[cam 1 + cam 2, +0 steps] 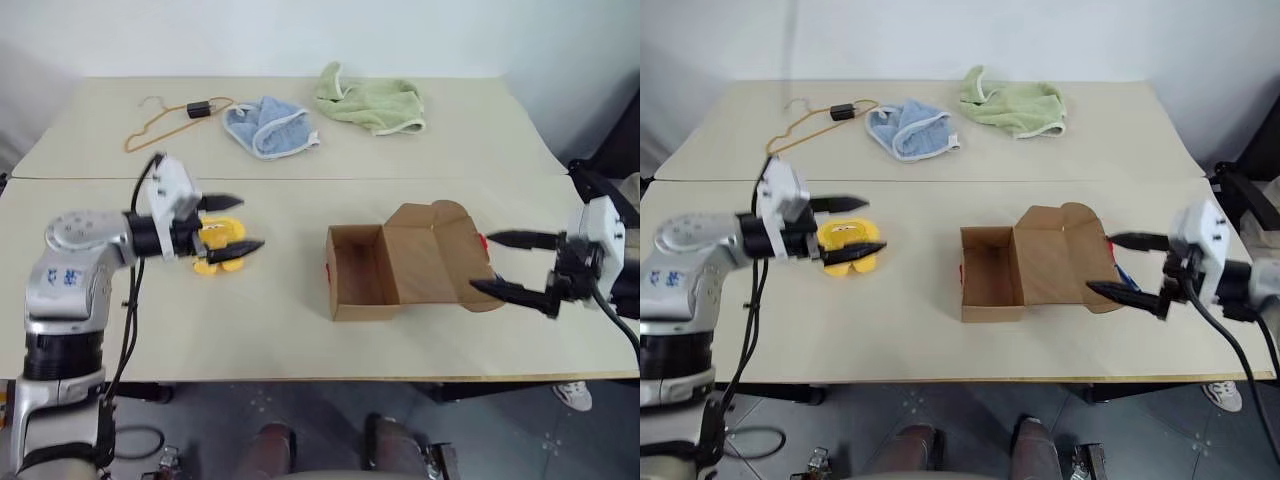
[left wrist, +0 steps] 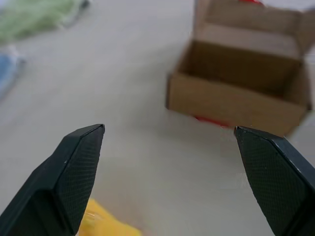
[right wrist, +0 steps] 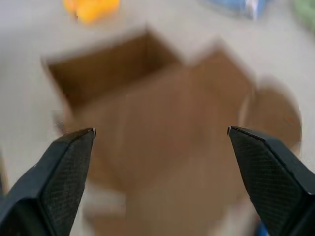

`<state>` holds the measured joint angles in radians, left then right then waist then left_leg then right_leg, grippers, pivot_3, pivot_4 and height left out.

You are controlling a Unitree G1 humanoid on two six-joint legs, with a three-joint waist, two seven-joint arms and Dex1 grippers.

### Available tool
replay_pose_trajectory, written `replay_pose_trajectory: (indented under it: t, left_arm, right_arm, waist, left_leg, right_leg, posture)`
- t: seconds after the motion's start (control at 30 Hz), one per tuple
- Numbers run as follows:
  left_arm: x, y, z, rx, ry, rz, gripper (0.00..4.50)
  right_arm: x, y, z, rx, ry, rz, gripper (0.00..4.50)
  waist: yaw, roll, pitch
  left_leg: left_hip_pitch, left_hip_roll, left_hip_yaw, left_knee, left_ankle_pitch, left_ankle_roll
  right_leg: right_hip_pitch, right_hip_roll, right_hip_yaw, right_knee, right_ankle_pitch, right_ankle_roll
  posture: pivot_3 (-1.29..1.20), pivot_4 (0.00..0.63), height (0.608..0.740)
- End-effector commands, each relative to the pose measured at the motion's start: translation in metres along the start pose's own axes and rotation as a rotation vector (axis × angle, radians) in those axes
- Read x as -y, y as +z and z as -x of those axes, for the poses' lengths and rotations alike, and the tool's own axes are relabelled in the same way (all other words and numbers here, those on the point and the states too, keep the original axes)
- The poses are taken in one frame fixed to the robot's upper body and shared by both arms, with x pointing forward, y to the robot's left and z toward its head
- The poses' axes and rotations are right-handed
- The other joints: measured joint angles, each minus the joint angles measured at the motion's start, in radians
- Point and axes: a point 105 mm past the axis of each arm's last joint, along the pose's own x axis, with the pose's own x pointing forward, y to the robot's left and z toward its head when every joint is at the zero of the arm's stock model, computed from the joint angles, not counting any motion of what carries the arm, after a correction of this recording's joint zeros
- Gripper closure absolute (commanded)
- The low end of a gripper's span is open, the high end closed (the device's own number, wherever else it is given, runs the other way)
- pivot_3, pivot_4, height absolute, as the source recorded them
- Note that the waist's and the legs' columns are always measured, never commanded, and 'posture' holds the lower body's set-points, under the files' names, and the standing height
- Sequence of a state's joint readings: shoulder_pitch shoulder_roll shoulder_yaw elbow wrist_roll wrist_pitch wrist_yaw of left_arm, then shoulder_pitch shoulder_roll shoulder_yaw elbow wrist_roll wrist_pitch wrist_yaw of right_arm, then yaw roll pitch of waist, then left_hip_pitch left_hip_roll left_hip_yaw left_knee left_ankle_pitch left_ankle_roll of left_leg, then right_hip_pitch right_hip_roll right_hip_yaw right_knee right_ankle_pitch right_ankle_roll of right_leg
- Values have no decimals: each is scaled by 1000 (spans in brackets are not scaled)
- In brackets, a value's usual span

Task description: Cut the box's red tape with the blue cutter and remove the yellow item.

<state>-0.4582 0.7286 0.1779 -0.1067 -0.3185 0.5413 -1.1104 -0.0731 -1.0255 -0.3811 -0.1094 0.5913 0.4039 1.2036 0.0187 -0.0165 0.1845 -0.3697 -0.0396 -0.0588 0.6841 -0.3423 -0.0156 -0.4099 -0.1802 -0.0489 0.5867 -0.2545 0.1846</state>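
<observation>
Blue cutter [image 1: 1126, 276] mostly behind lid

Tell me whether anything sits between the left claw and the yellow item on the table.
Nothing visible does. The left claw is open right over the yellow item, and the opened box lies well off to the side.

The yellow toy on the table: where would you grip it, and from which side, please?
Likely across its narrower middle, coming from above. The yellow toy lies flat on the table, low and lumpy, so a level approach risks pushing it along. The open left gripper is right over it, well away from the box.
</observation>
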Motion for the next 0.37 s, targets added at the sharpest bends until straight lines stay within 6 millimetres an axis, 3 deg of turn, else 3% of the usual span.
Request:
replay_pose_trajectory:
  t: [0.03,0.17,0.37]
  left_arm:
    - [14,-11,16,-8,-70,-15,15]
    - [33,-43,38,-85,-149,59,15]
    - [37,-72,65,-165,-127,140,15]
  right_arm:
    - [13,-8,31,-20,-107,27,0]
    - [20,-35,55,-73,-209,-16,0]
    - [25,-51,70,-66,-324,-34,0]
  waist:
    - [-2,0,0]
    - [-6,1,0]
    - [-7,2,0]
  left_leg:
    - [0,0,0,0,0,0]
    - [1,1,1,0,0,0]
    - [2,1,1,0,0,0]
  right_leg:
    - [0,0,0,0,0,0]
    - [0,0,1,0,0,-1]
    - [0,0,1,1,0,-2]
  posture:
    - [0,150,740]
    - [0,150,740]
    - [0,150,740]
